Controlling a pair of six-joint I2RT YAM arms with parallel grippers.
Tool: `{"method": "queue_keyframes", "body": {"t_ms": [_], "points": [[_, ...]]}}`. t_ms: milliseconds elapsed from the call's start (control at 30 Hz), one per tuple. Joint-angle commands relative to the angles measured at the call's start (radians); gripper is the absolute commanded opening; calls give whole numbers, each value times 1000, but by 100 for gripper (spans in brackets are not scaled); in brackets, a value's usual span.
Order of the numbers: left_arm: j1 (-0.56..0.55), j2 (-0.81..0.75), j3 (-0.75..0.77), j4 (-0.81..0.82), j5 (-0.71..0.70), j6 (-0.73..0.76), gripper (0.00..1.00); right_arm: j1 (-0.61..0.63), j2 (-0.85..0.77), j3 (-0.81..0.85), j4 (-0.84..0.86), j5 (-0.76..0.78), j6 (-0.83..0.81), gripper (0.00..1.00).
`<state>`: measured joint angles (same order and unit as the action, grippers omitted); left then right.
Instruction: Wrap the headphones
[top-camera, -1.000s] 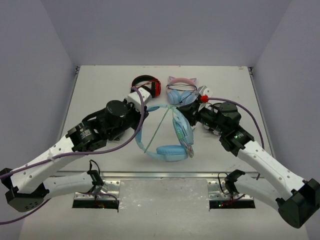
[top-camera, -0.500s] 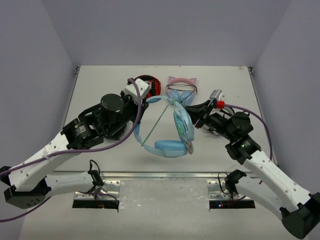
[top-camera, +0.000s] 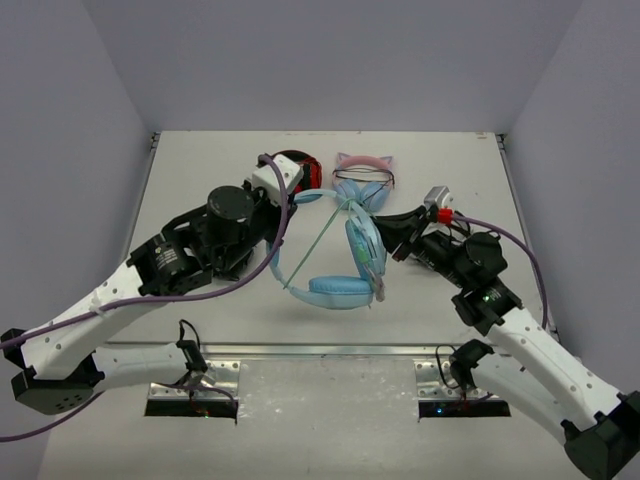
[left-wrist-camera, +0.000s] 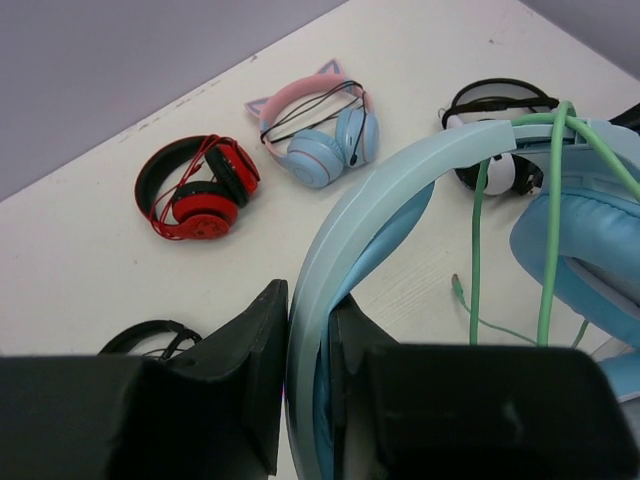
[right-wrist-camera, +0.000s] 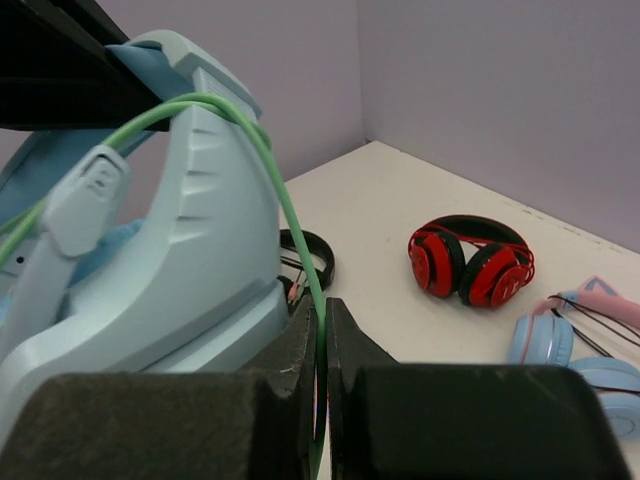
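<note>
The left pincer (top-camera: 287, 203) is closed narrowly on the wide blue headband of the headphones (top-camera: 338, 290). In the left wrist view the band is seen clamped between the two black jaws. From that grip the band curves toward the near side, around the middle of the table (top-camera: 190, 170). It ends at an ear cup that lies nearer than both pincers; whether this cup touches the table cannot be told. The second cup is stood on edge further right, just beside the right pincer (top-camera: 386, 236). The thin green cable (top-camera: 322, 240) is strung slantwise across the open loop of the band and is laid over the top of that right cup. The right pincer is almost fully closed, with the cable pinched between its jaws close against the cup's side. At the far side of the table, red headphones (left-wrist-camera: 195, 190) and a pink-eared pair (top-camera: 362, 172) are laid beside each other.
</note>
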<state>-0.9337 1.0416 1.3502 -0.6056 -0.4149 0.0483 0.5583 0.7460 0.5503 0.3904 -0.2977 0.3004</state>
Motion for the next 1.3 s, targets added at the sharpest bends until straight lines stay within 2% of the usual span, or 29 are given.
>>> {"method": "queue_keyframes", "body": {"t_ms": [0, 100, 267, 333, 500, 567, 600, 700, 733, 867, 1000, 1100, 1233, 1267], "points": [[6, -38, 96, 283, 50, -128, 0, -3, 67, 16, -27, -64, 23, 1], [4, -52, 81, 319, 86, -154, 0, -5, 108, 23, 40, -122, 45, 2], [4, -72, 89, 365, 149, -177, 0, -5, 199, 5, 188, -219, 101, 17], [4, -66, 118, 357, 148, -180, 0, -5, 233, -22, 314, -245, 170, 20], [4, -66, 141, 359, 116, -163, 0, -5, 363, -41, 496, -285, 261, 31], [4, -69, 150, 359, 93, -162, 1, -5, 407, -30, 570, -305, 304, 32], [4, -69, 152, 362, 82, -163, 0, -5, 455, -24, 594, -311, 318, 31], [4, -61, 181, 353, 12, -172, 0, -3, 528, -4, 628, -317, 333, 18], [4, -58, 194, 351, -16, -173, 0, -3, 541, -7, 634, -317, 333, 18], [6, -57, 207, 377, -240, -194, 0, -1, 578, -59, 702, -310, 359, 2], [4, -25, 213, 403, -436, -234, 0, 25, 573, -118, 731, -284, 361, 1], [4, 6, 224, 409, -502, -251, 0, 66, 549, -136, 694, -256, 330, 1], [4, 63, 248, 368, -714, -347, 0, 153, 500, -154, 634, -172, 292, 1], [6, 69, 248, 369, -728, -356, 0, 166, 480, -156, 622, -160, 287, 1]]}}
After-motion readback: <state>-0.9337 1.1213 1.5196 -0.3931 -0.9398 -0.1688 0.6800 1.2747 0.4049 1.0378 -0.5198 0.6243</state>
